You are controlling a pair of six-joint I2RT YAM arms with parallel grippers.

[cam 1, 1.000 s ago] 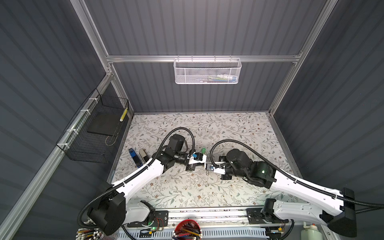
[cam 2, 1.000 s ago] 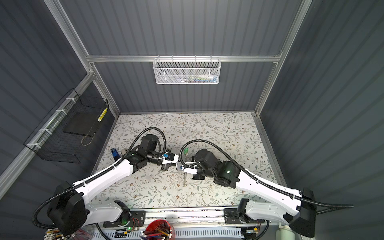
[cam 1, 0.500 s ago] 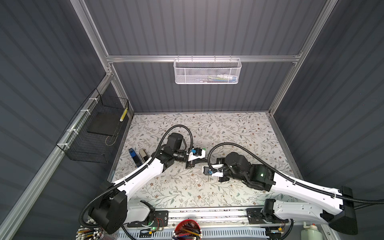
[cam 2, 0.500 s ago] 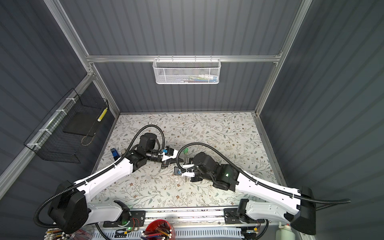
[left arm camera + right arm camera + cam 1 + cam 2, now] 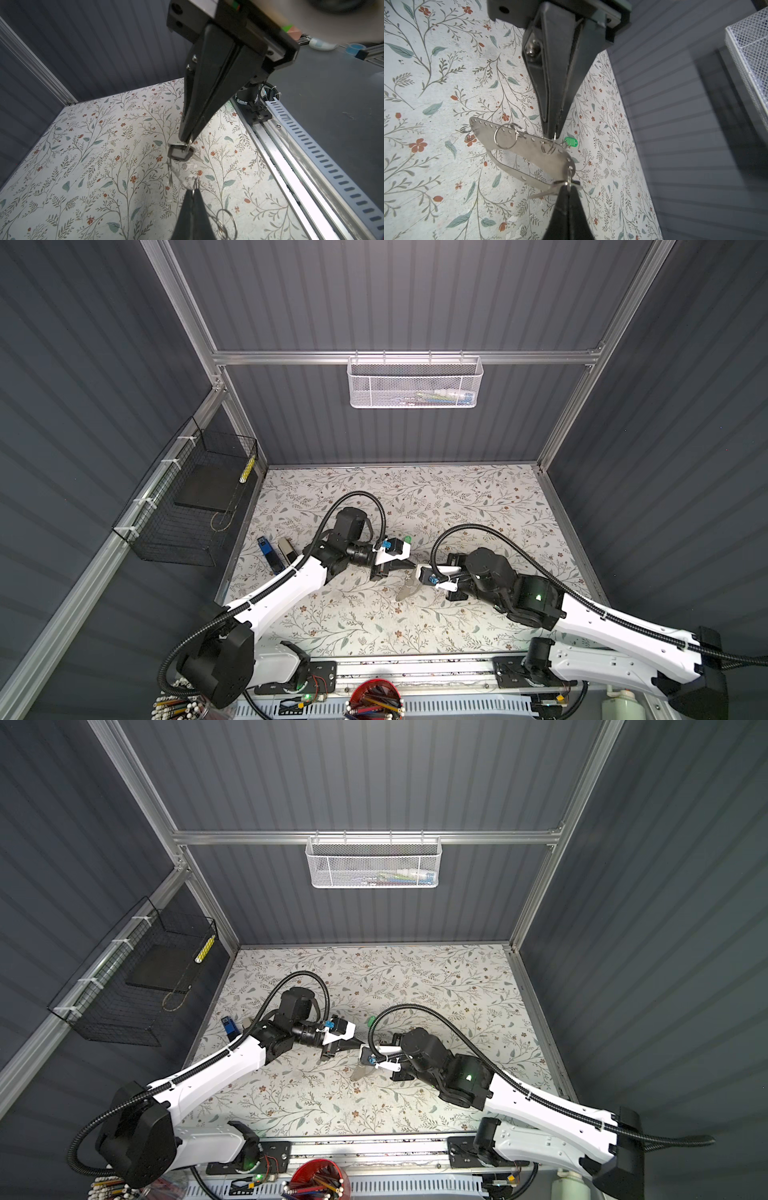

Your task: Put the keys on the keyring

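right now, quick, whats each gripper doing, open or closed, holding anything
Left gripper: closed, pinching a small loop on the keyring.
Right gripper: closed, pinching the ring of the key with the black-rimmed tag.

Matt metal keyring, grn plastic tag

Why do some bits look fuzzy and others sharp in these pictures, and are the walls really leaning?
Left wrist view: the white housing is smeared, the clear-tagged key fairly sharp. Right wrist view: the keyring is crisp, the mesh basket soft. Both top views: the frame posts splay outward, likely a wide-angle effect.
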